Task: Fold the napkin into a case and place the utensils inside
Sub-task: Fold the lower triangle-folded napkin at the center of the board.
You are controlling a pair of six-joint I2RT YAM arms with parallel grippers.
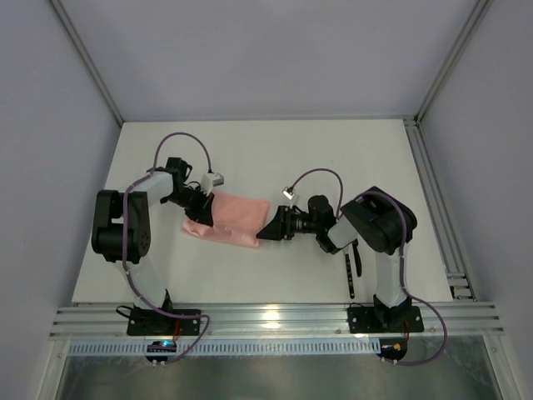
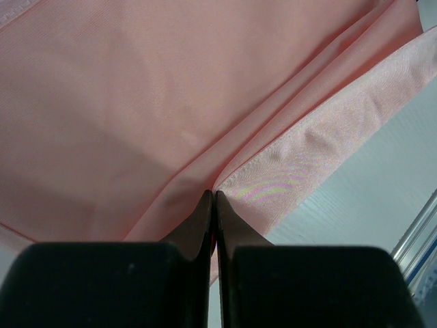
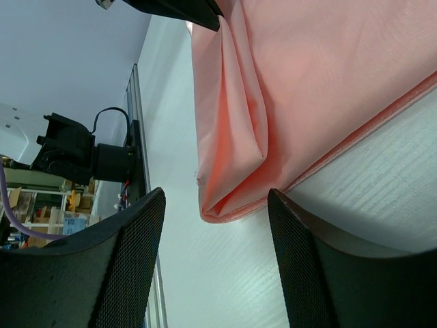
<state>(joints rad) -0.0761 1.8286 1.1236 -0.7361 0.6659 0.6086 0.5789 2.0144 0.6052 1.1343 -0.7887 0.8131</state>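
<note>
The salmon-pink napkin (image 1: pixel 237 219) lies folded into a long band on the white table (image 1: pixel 275 158) between my two arms. My left gripper (image 1: pixel 202 204) is shut on its left end. In the left wrist view the cloth (image 2: pixel 136 102) creases into the closed tips of the left gripper (image 2: pixel 214 195). My right gripper (image 1: pixel 263 235) stands open at the napkin's right end. In the right wrist view a folded corner of the napkin (image 3: pixel 235 201) lies just ahead of the right gripper (image 3: pixel 216 195), apart from both pads. Dark, slim utensils (image 1: pixel 351 271) lie beside the right arm's base.
Aluminium rails (image 1: pixel 275 318) run along the table's near edge, and another rail (image 1: pixel 437 208) runs down its right side. Pale enclosure walls stand on three sides. The left arm's black fingers (image 3: pixel 174 8) show at the top of the right wrist view.
</note>
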